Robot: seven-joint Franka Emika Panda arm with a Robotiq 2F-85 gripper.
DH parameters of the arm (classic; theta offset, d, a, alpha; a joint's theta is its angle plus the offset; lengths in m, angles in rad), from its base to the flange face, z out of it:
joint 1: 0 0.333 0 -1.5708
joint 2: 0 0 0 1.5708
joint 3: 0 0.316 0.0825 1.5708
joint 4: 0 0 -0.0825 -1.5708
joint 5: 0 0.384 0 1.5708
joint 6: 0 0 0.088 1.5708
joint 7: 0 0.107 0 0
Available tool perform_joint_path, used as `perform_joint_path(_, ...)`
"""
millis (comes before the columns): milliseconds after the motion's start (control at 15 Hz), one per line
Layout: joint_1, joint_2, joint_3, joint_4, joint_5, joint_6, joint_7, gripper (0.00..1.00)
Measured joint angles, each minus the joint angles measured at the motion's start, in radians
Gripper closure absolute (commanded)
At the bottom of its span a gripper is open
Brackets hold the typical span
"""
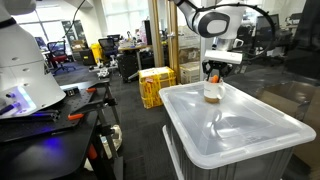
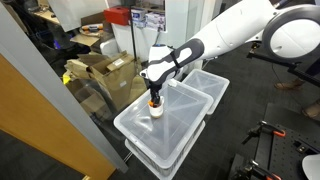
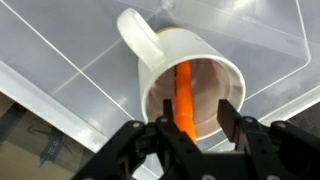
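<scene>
Your gripper (image 3: 197,115) dips half-closed into the white handled mug (image 3: 165,60) standing on the translucent plastic bin lid (image 3: 60,55), flanking the orange stick (image 3: 185,92) propped upright for pinching; whether it's clamped, I cannot tell.

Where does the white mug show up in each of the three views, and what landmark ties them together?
Exterior view: the white mug is right of centre, at the far end of the clear bin lid, under the pincer.
Exterior view: mid-frame, standing on the lid.
Wrist view: it fills the centre, handle at upper left, orange stick inside.
Shared landmark: the clear bin lid.
</scene>
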Motion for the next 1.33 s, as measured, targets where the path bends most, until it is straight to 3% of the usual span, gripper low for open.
perform_joint_path(67, 0.002, 0.009, 0.0, 0.011, 0.0, -0.001, 0.001, 0.51)
perform_joint_path(133, 0.004, 0.018, 0.0, 0.022, 0.0, -0.003, 0.001, 0.74)
perform_joint_path(200, 0.005, 0.026, 0.0, 0.033, 0.0, -0.006, 0.001, 0.76)
perform_joint_path(400, 0.01, 0.048, 0.0, 0.063, 0.0, -0.014, 0.002, 1.0)
perform_joint_path(533, 0.013, 0.057, 0.0, 0.076, 0.0, -0.015, 0.002, 0.95)
perform_joint_path(1067, 0.018, 0.056, 0.002, 0.081, 0.0, -0.009, 0.002, 0.95)
perform_joint_path(1333, 0.022, 0.04, 0.003, 0.06, 0.0, 0.047, 0.002, 0.95)
